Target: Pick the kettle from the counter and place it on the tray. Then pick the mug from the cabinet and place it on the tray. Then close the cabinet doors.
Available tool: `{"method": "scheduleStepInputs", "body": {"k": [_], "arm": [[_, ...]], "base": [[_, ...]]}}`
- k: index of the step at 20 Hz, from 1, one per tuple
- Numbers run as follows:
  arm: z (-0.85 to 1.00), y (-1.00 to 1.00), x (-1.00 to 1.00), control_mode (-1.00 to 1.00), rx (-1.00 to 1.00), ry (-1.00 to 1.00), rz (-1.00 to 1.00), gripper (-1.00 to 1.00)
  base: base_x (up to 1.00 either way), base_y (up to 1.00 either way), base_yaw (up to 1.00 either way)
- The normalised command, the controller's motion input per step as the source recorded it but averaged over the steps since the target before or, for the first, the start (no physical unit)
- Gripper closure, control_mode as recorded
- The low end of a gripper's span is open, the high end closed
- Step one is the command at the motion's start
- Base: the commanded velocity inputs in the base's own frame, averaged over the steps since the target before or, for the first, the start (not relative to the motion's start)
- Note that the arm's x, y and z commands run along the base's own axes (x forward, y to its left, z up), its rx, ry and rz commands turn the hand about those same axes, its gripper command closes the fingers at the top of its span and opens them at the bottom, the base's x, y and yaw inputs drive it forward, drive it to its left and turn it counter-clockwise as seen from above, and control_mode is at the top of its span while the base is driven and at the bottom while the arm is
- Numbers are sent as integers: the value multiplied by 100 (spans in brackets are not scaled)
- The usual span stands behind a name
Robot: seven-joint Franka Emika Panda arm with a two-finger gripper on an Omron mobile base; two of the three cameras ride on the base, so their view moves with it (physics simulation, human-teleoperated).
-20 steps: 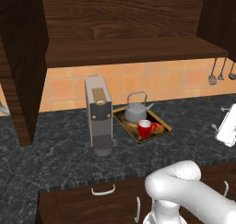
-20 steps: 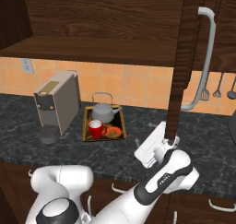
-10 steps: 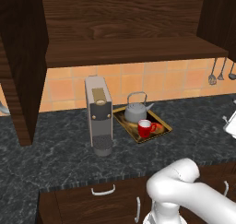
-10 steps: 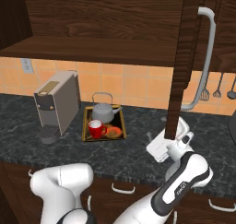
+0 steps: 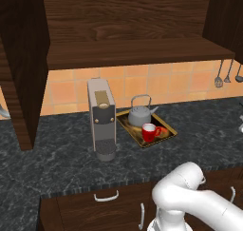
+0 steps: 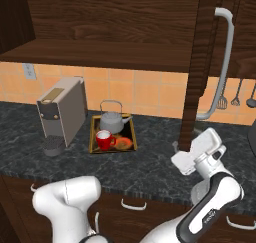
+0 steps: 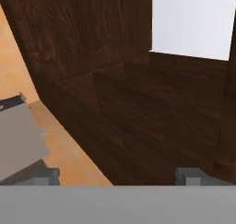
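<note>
The kettle (image 6: 114,122) and the red mug (image 6: 104,139) are seen already set on the tray (image 6: 93,135), well to the left of the gripper (image 7: 117,177) and lower on the counter (image 6: 150,162), beside the coffee machine (image 6: 62,112). Both placing steps are judged complete. The gripper is held with its fingers wide apart and nothing between them, raised toward the cabinet (image 7: 92,57) and just beside the right door (image 6: 200,62), whose bar handle (image 6: 225,62) hangs above it. The left door (image 5: 23,68) is also shown swung open. Only the closing of both doors is judged to be left.
</note>
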Motion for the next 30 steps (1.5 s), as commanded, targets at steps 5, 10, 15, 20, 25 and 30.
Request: {"method": "scheduleStepInputs", "body": {"k": [5, 10, 15, 20, 25, 30], "arm": [[4, -33, -5, -100, 1, -11, -3, -100], [31, -38, -7, -100, 0, -21, 0, -100], [36, -34, -13, -100, 0, -19, 0, -100], [47, -11, -23, -100, -1, -22, 0, -100], [55, 1, -36, -100, -3, -20, -1, -100], [48, 11, -47, -100, -10, -15, -8, -100]], "base": [[0, 0, 0], [0, 0, 0], [0, 0, 0], [0, 0, 0], [0, 0, 0], [0, 0, 0]]}}
